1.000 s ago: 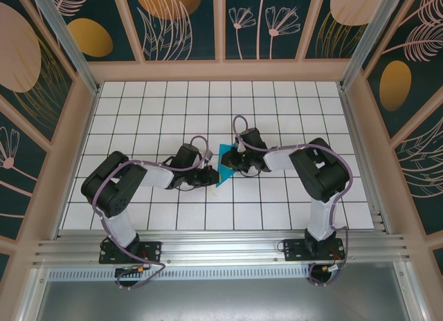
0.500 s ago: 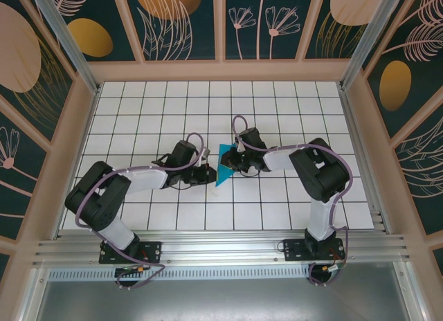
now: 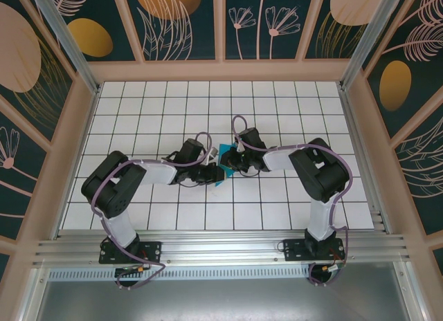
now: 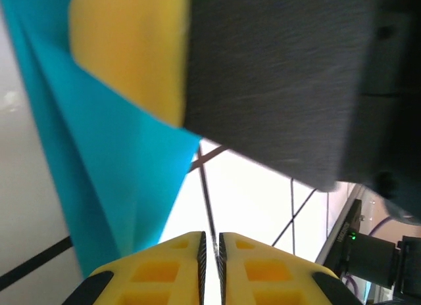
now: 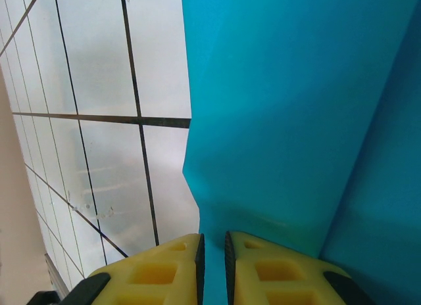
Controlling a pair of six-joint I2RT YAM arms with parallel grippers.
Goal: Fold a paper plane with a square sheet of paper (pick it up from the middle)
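Observation:
The square sheet of paper (image 3: 223, 153) is a creased, narrow teal shape standing up off the tiles between my two grippers. My right gripper (image 3: 227, 162) comes in from the right, and its jaws (image 5: 212, 234) are shut on the teal paper (image 5: 289, 121), which fills the thin gap between the pads. My left gripper (image 3: 213, 173) presses up against the paper from the left. In the left wrist view its jaws (image 4: 210, 234) stand a hairline apart with white table behind them and no paper between; the teal paper (image 4: 125, 160) hangs just to their left, under the right gripper's yellow finger (image 4: 125, 48).
White grid-tiled table (image 3: 291, 113) with wooden frame walls around it. The right arm's dark body (image 4: 283, 75) sits very close above my left fingers. Open tiles lie behind and to both sides of the grippers.
The left arm swung its elbow out to the left and back, and its gripper has slid right, up against the paper. The right arm and the paper have held still.

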